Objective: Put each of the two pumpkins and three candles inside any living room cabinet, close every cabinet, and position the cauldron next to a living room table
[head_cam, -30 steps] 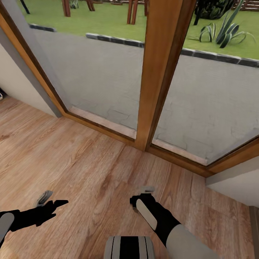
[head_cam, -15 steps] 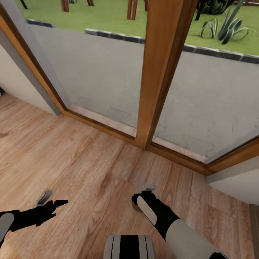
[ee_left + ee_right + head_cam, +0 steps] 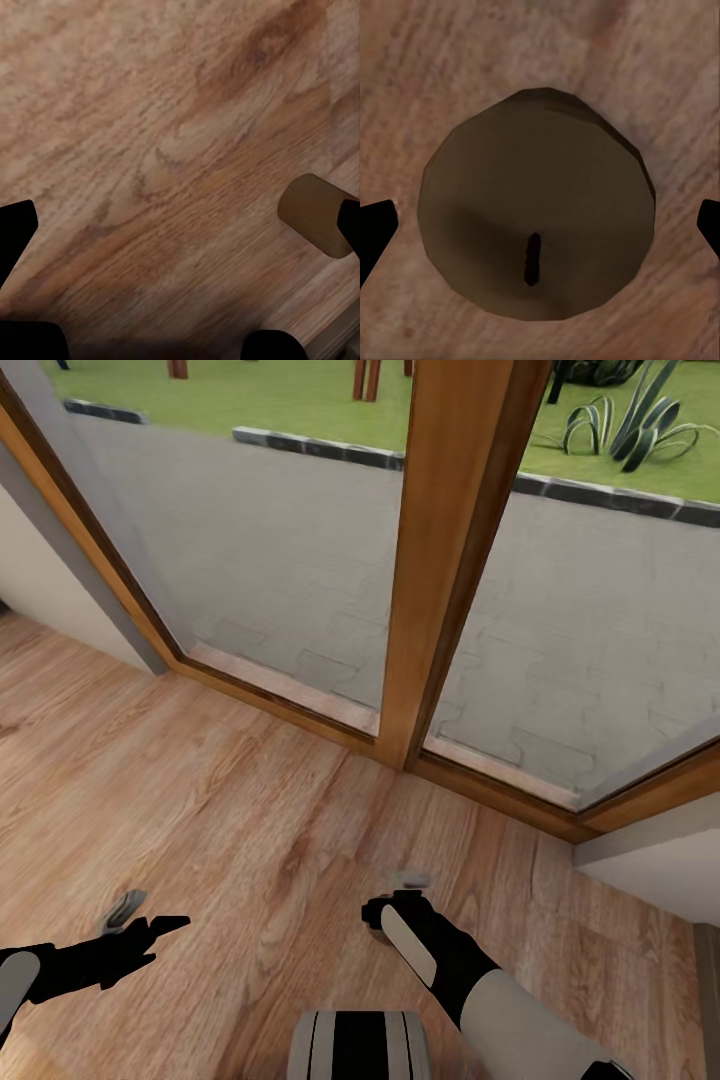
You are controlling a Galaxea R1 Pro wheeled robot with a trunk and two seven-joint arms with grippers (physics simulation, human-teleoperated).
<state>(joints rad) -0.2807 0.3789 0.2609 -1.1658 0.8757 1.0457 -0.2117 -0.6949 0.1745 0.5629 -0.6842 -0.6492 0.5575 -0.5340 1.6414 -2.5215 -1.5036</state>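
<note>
A: Where is the candle (image 3: pixel 536 210)?
B: On the floor (image 3: pixel 250 800), lower centre of the frame, under the right end effector (image 3: pixel 540 221), which is spread wide.
A: Advice?
B: Descend straight, centred, then clench gently.

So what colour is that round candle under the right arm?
Dull brownish-grey in shadow, with a dark wick; the small round candle shows best in the right wrist view.

Home: wood floor (image 3: pixel 230 780), patio door (image 3: pixel 440 560)
</note>
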